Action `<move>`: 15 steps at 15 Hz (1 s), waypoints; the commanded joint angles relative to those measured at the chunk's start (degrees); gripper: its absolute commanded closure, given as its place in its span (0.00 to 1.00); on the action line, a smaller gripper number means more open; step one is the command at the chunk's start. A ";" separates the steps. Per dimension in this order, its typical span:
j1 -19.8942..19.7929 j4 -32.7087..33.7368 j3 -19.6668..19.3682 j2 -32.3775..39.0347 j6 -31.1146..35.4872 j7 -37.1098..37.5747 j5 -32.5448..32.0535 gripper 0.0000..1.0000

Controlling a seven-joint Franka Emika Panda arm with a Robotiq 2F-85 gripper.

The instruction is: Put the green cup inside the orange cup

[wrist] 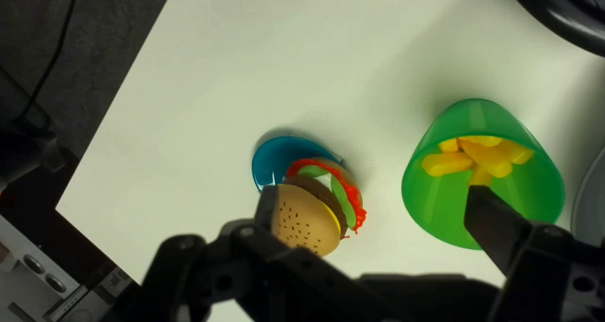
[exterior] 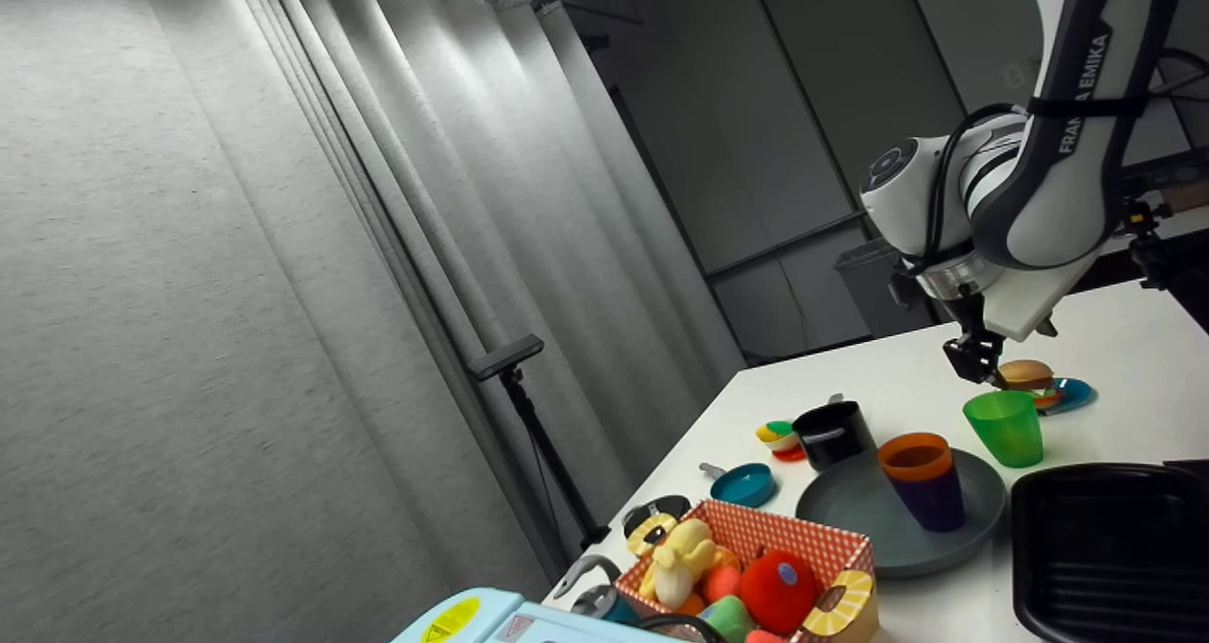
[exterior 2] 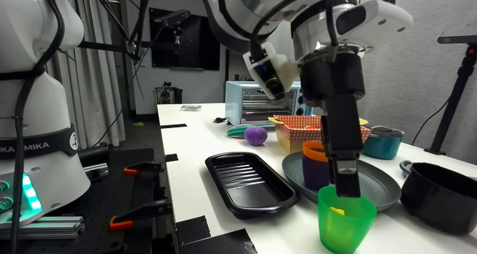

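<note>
Spread jaws hang near the green cup (exterior: 1011, 435) on the counter (exterior: 1124, 341), seemingly to straddle its wall; the orange cup (exterior: 918, 464), in an exterior view, stands mouth-up at its eight o'clock.

Wht/blk rounded arm (exterior: 1058, 199) has "EMIKA" lettering (exterior: 1093, 67), approx. 2 o'clock in an exterior view; thick blk cables (exterior 2: 330, 19); blk blocky gripper (wrist: 375, 207) has round screws (wrist: 246, 230).

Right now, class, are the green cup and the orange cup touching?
Apart: in an exterior view, white tabletop shows between the green cup and the orange cup.
</note>
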 commanded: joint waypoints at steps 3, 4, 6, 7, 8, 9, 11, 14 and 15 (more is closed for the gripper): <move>3.24 3.75 -3.40 5.79 1.90 4.44 0.01 0.00; 3.55 4.12 -3.63 6.45 1.88 4.64 0.32 0.00; 4.11 4.70 -4.03 7.58 1.77 4.98 0.91 0.00; 4.33 4.86 -4.21 8.10 1.73 5.03 1.29 0.00; 4.51 4.97 -4.34 8.50 1.66 4.89 1.84 0.00; 4.62 4.91 -4.49 8.90 1.60 4.74 2.35 0.00; 4.80 4.63 -4.56 9.45 1.46 4.18 3.78 0.00; 5.28 4.51 -4.83 10.33 1.29 3.72 5.69 0.35; 5.54 4.54 -5.02 10.57 1.26 3.62 6.09 0.42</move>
